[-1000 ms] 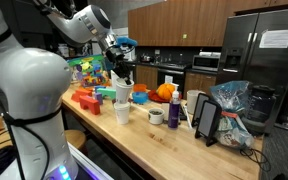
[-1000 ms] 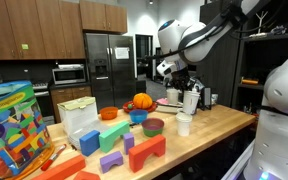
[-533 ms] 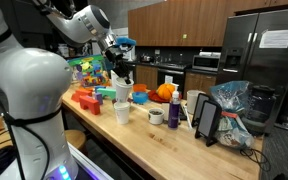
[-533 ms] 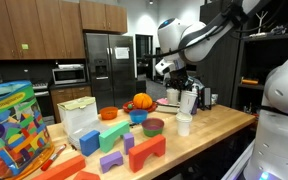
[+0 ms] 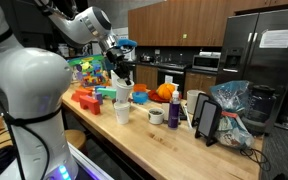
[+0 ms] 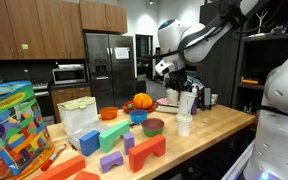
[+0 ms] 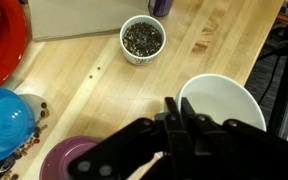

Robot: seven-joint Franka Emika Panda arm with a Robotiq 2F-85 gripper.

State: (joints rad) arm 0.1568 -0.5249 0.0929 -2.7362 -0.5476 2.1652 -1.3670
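Observation:
My gripper (image 7: 174,112) is shut on the rim of a white cup (image 7: 229,112), one finger inside and one outside. In both exterior views the gripper (image 5: 122,78) (image 6: 187,84) holds the white cup (image 5: 122,95) (image 6: 189,101) a little above the wooden counter (image 7: 94,80). A smaller white cup with dark contents (image 7: 142,39) stands on the counter beyond it; it also shows in an exterior view (image 6: 183,124).
A blue bowl (image 7: 4,115), a purple bowl (image 7: 64,160) and a red plate with an orange thing (image 7: 9,45) lie nearby. Coloured blocks (image 6: 134,150) and a toy box (image 6: 14,120) sit further along. A fridge (image 6: 104,65) stands behind.

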